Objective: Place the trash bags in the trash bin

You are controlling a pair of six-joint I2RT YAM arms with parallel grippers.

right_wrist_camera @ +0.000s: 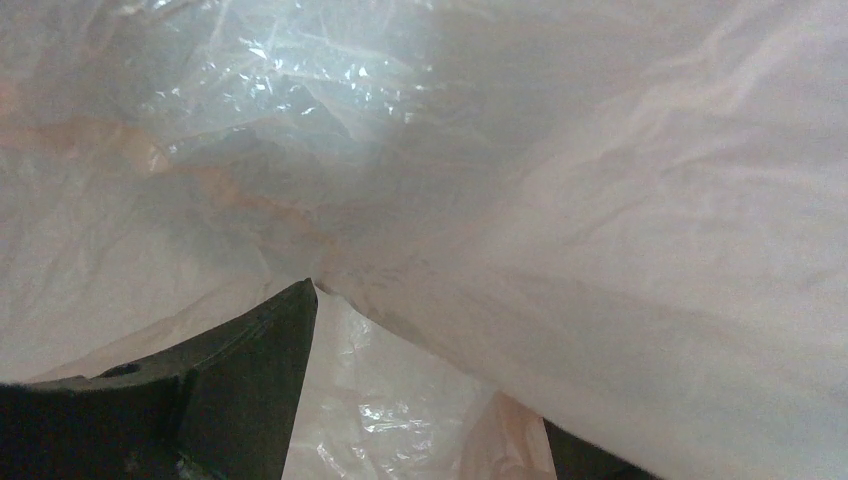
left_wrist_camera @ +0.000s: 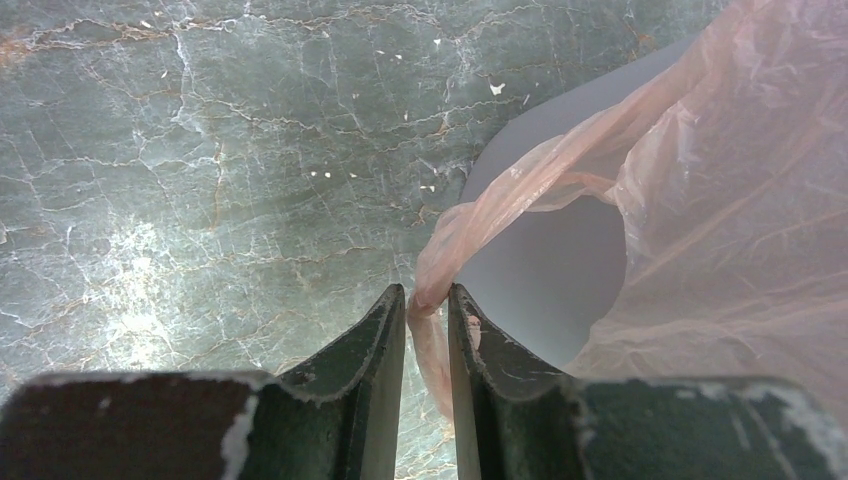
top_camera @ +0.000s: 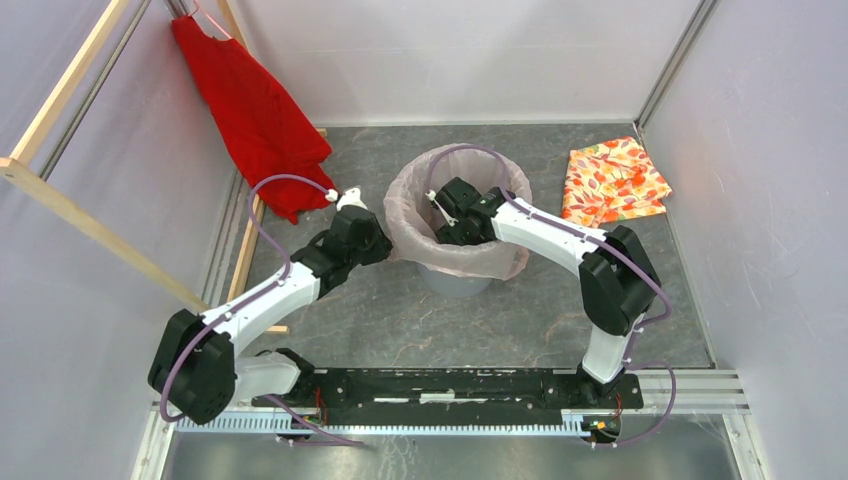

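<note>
Status: pale pink trash bag [top_camera: 408, 215] already lines grey trash bin [top_camera: 455, 284], mouth draped over rim. Left hand [left_wrist_camera: 427, 300] pinches bag edge outside the bin; right hand [top_camera: 447, 222] spread inside. Remaining: seat, release.

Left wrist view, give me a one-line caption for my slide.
Left gripper pinches a strand of the pink trash bag beside the grey trash bin, above marbled tabletop.
</note>
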